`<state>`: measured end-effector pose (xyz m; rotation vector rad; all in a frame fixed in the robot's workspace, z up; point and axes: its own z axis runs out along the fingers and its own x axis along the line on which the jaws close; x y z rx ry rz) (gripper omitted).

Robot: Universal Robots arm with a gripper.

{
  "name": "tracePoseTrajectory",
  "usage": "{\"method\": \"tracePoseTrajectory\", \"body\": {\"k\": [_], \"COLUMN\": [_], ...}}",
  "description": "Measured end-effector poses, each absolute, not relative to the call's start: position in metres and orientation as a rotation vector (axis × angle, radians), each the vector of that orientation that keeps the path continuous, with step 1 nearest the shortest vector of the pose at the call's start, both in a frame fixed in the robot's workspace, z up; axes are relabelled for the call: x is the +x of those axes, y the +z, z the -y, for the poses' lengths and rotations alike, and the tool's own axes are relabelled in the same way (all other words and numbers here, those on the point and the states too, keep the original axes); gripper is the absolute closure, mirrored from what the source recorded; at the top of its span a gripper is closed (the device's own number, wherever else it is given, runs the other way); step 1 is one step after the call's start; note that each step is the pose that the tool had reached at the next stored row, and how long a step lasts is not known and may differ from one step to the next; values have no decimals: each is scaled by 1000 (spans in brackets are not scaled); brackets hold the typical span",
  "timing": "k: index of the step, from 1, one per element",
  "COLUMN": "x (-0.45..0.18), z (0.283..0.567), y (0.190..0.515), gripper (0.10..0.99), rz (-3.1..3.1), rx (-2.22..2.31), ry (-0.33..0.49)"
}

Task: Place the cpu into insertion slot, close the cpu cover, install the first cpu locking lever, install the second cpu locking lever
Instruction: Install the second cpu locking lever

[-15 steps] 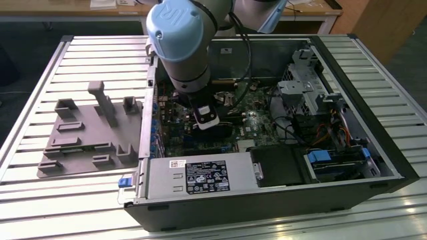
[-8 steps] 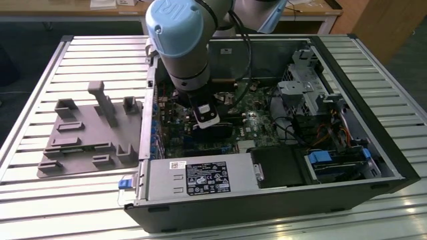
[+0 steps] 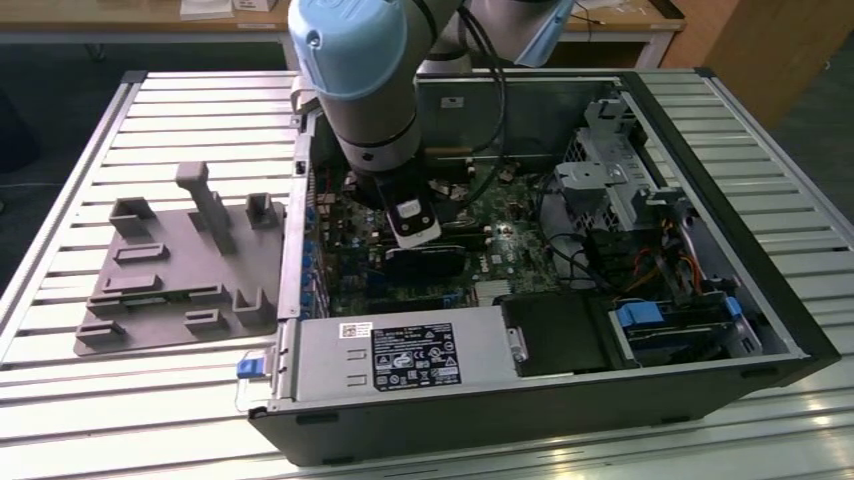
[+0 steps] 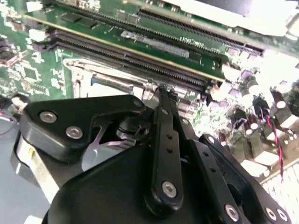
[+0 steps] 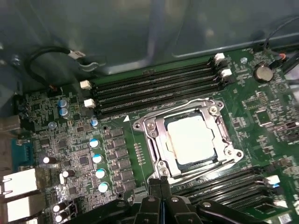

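Here, one cpu (image 5: 190,138) under one cpu cover (image 5: 161,122).

No text can be read. Print too small to be made out is carried on a black label (image 3: 415,357) and a white sticker (image 3: 352,330) on the power supply (image 3: 387,360).
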<state>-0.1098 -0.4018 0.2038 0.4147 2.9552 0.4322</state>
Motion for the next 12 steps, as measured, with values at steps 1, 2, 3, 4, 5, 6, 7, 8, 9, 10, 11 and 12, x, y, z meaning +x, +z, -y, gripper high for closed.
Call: {"method": "tracePoseTrajectory", "body": {"k": [1, 2, 3, 4, 5, 6, 7, 8, 9, 10, 11, 12], "x": [-110, -109, -109, -109, -109, -109, -108, -107, -105, -103, -102, -99], "z": [402, 402, 402, 402, 402, 402, 402, 402, 402, 402, 402, 402], "y": [207, 210, 213, 216, 219, 222, 223, 224, 225, 225, 225, 226], "gripper": [984, 984, 984, 984, 984, 984, 984, 984, 984, 984, 984, 984], "rz": [-2955, -2955, -2955, -2955, -2955, -2955, -2956, -2956, -2956, -2957, -2957, -2958], "rx": [415, 414, 414, 415, 414, 414, 414, 414, 414, 415, 416, 418], "ry": [432, 432, 432, 431, 431, 429, 426, 422, 417, 408, 397, 387]}}
